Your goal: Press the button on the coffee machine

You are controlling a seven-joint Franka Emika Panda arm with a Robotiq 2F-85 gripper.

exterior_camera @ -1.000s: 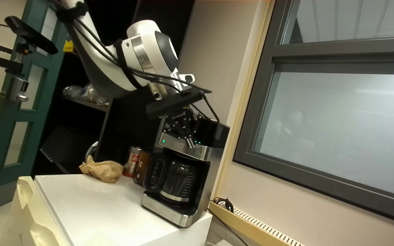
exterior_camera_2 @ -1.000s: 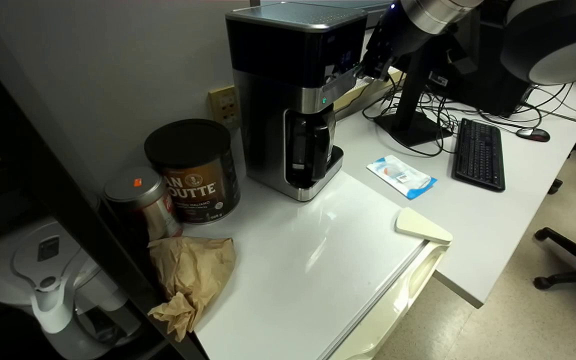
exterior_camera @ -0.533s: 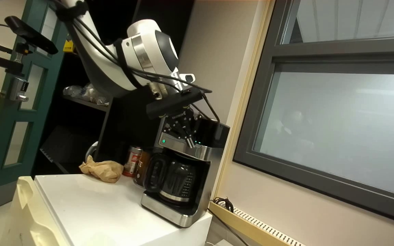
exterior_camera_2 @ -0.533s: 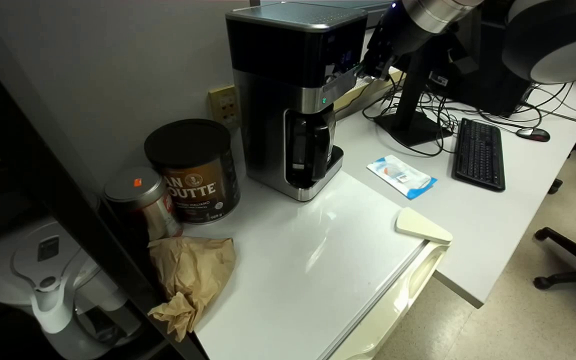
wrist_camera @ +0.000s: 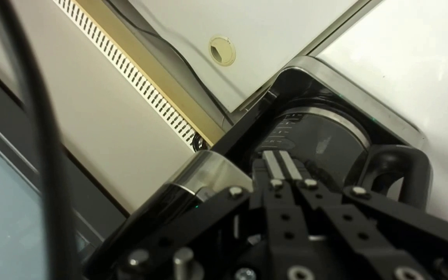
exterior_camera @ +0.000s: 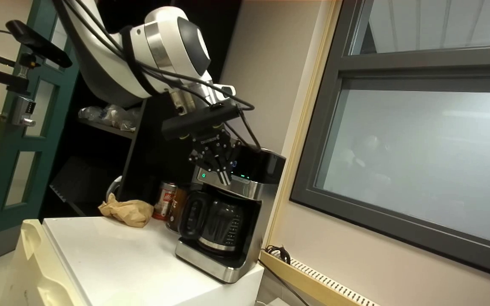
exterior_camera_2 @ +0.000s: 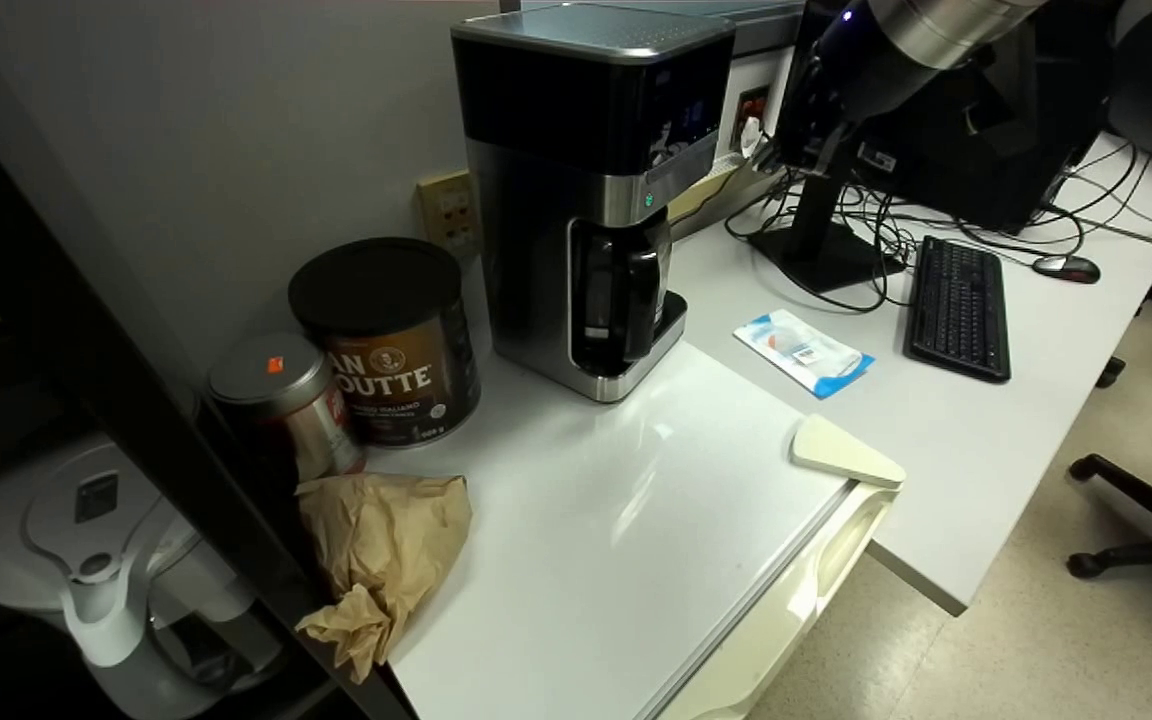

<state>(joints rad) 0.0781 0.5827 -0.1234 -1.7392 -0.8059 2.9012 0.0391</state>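
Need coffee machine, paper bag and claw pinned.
Coffee machine (exterior_camera_2: 561, 200), in an exterior view: side wall.
Paper bag (exterior_camera_2: 389, 545), in an exterior view: crumpled middle.
Claw (wrist_camera: 282, 158), in the wrist view: midway between fingertips.

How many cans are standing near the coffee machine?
2: the large brown can, beside the coffee machine, and the smaller silver-lidded can, by the paper bag. More may be hidden.

Fingers (wrist_camera: 273, 165) (tips together) before carafe (wrist_camera: 321, 136)

In an exterior view, the coffee machine (exterior_camera_2: 566, 200) showed glossy plastic and smooth metal; at its seven o'clock, the paper bag (exterior_camera_2: 391, 545) looked matt, rough.
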